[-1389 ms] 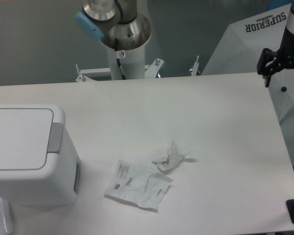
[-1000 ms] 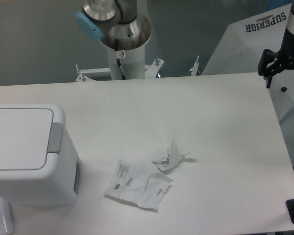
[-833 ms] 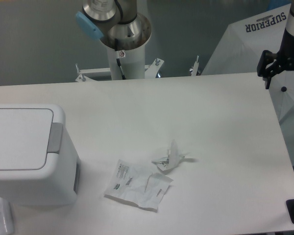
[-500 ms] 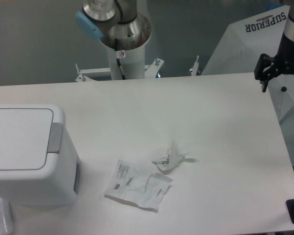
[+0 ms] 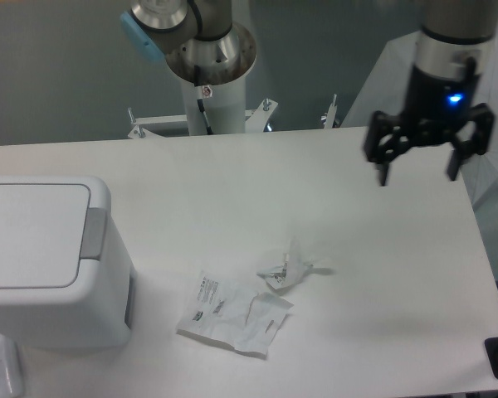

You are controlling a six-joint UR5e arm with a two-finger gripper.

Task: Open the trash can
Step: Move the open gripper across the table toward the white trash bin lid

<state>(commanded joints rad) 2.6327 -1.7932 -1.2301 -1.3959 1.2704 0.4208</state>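
Note:
The trash can (image 5: 46,261) is a boxy white bin at the table's left edge. Its flat lid (image 5: 29,235) lies shut, with a grey push tab (image 5: 93,234) on the right side. My gripper (image 5: 418,177) hangs open above the table's right part, far from the bin. Its black fingers (image 5: 383,170) point down and are spread wide, with nothing between them.
A flat white wrapper (image 5: 232,313) and a crumpled one (image 5: 289,265) lie near the table's middle front. The arm's base column (image 5: 209,79) stands behind the table. A white cover (image 5: 390,75) with lettering sits at the back right. Another wrapper (image 5: 0,365) shows at bottom left.
The gripper has swung left from the far right edge and now hangs fully in view over the table's right part. The trash can and wrappers have not moved.

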